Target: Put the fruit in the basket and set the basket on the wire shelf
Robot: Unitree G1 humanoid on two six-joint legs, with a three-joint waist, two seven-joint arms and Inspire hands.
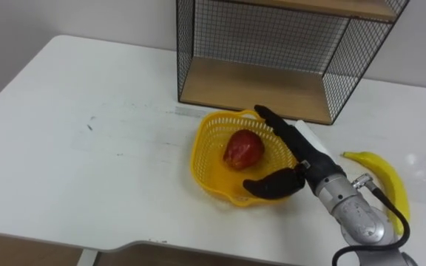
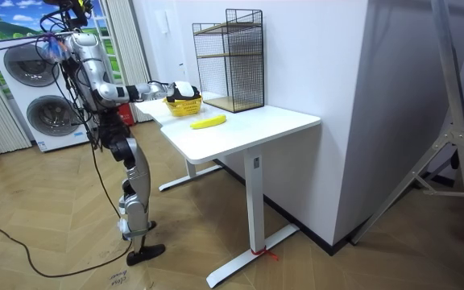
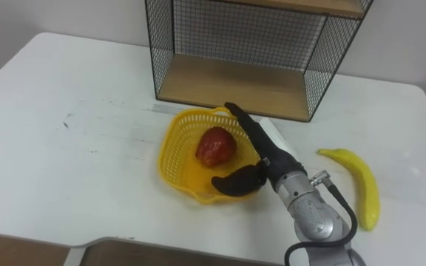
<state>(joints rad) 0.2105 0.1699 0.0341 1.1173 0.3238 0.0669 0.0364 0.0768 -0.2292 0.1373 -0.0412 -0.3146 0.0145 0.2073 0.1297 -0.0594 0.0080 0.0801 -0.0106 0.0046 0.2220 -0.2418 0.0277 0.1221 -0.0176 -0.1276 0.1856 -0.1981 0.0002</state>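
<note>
Reaching in from the lower right of the left eye view, the right robot hand [image 1: 300,154] lies at the right side of the yellow basket [image 1: 202,159]. Its fingers are stretched out straight along the far right rim and its thumb is spread wide across the near rim, so it is open and nothing is clasped in it. A red fruit [image 1: 242,149] sits inside the basket, just beside the fingers. The banana [image 1: 387,181] lies on the white counter [image 1: 87,140] to the right of the forearm, apart from the basket. The wire shelf [image 1: 272,44] stands on the counter behind the basket, with its wooden lower board near the far rim. In the room view the robot stands upright at the counter's end on the room view's left, one arm held out level to the basket, while the banana lies nearer the camera and the wire shelf rises toward the wall; two washing machines [image 2: 43,113] stand behind the robot. The right eye view gives the same layout: open robot hand at the basket's right rim, red fruit inside, banana out on the counter.
</note>
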